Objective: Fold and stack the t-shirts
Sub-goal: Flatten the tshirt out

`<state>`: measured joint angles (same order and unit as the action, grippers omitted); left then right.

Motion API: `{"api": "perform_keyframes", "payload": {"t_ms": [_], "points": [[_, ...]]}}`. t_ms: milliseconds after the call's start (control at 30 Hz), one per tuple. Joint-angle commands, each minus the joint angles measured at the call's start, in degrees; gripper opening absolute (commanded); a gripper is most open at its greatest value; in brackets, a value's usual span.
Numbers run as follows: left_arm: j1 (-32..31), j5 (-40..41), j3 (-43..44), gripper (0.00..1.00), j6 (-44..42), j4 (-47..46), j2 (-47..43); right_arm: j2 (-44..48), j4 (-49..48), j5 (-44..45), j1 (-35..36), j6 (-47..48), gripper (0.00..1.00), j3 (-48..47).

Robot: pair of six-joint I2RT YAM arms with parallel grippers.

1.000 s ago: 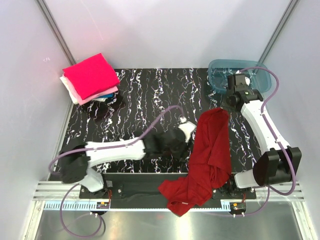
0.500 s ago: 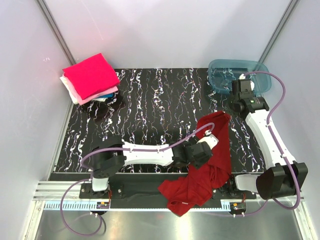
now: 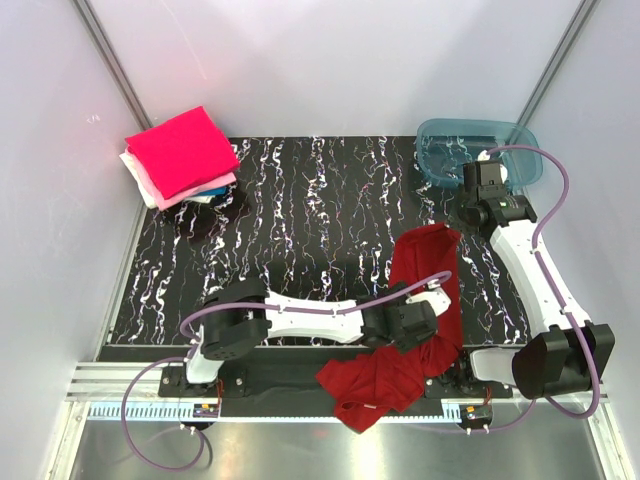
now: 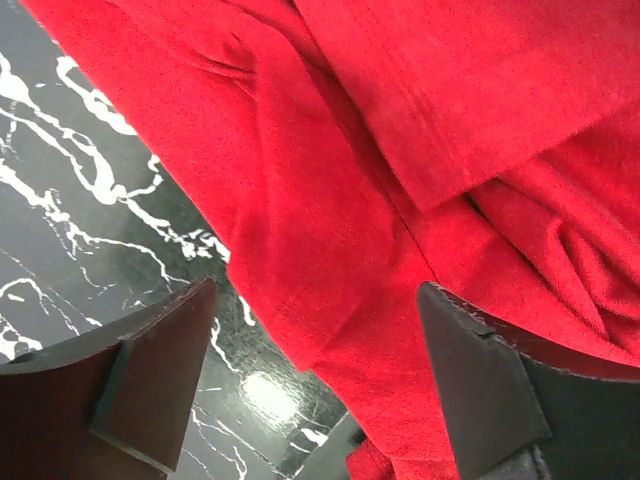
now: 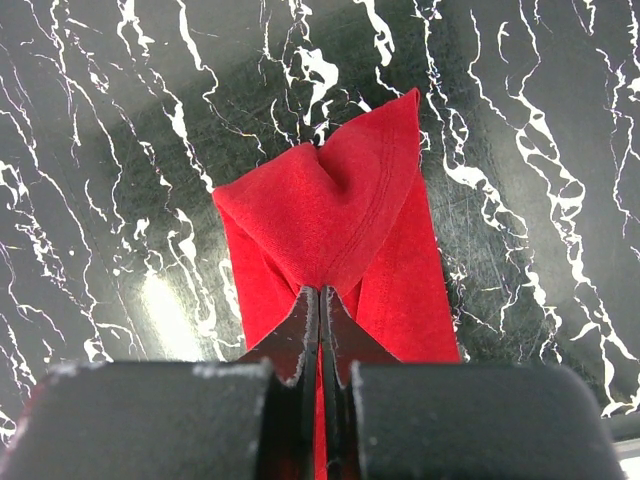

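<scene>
The dark red t-shirt (image 3: 420, 300) lies crumpled in a long strip at the right of the table, and its lower end hangs over the near edge. My right gripper (image 5: 320, 292) is shut on the shirt's far corner (image 5: 335, 200) and holds it bunched just above the table; in the top view this gripper (image 3: 458, 222) sits beside the tub. My left gripper (image 4: 310, 370) is open and straddles the shirt's left edge (image 4: 300, 300) close above it; in the top view it (image 3: 416, 324) is over the shirt's middle. The folded stack (image 3: 180, 152), magenta on top, sits far left.
The teal see-through tub (image 3: 440, 140) stands at the far right corner, right behind my right wrist. A dark shadow (image 3: 208, 218) lies just in front of the folded stack. The black marbled table (image 3: 300, 200) ends at a metal rail (image 3: 120, 385) along the near edge.
My left arm has swung right and towards the near edge, from beside the shirt to over it. My right gripper has pulled the shirt's far corner slightly rightward.
</scene>
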<state>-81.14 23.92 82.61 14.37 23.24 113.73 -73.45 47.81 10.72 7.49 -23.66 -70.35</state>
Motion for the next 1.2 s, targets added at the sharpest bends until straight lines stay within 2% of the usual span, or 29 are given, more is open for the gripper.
{"api": "perform_keyframes", "payload": {"t_ms": [0,167,267,300,667,733,767,867,967,1100,1167], "points": [[-0.42,2.0,1.77,0.9,-0.66,0.22,-0.35,1.2,-1.76,-1.05,-0.54,-0.42,0.0,0.3],[-0.42,4.02,2.2,0.84,-0.48,0.4,0.26,1.12,-2.2,-1.76,-0.72,-0.51,0.0,0.56],[-0.42,5.25,3.17,0.73,-0.75,0.84,1.14,1.12,-2.46,-1.93,-0.81,-0.51,0.0,0.82],[-0.33,5.69,4.04,0.65,-0.92,1.36,1.84,1.12,-2.46,-1.84,-0.72,-0.51,0.0,0.83],[0.55,5.0,4.23,0.37,-1.89,0.31,2.64,0.76,-3.07,-2.81,-0.89,-0.69,0.0,1.26],[0.72,4.29,3.97,0.42,-1.98,0.49,2.29,0.76,-3.08,-3.16,-0.89,-0.95,0.0,1.26],[0.72,2.9,3.79,0.52,-2.15,0.49,2.11,0.85,-2.99,-3.25,-0.89,-0.86,0.0,1.26],[0.72,1.04,1.6,0.66,-2.24,-0.56,0.01,1.12,-2.73,-3.16,-0.89,-0.77,0.0,0.83],[0.72,-0.37,1.15,0.72,-2.33,-0.75,-0.35,1.12,-2.46,-3.25,-0.89,-0.77,0.0,0.56],[0.72,-0.72,3.96,0.43,-2.42,1.8,2.19,1.03,-2.9,-3.69,-0.89,-0.95,0.0,0.56],[0.99,-0.63,3.53,0.42,-2.42,0.93,1.94,0.77,-2.99,-3.95,-0.89,-1.04,0.0,0.56]]}}
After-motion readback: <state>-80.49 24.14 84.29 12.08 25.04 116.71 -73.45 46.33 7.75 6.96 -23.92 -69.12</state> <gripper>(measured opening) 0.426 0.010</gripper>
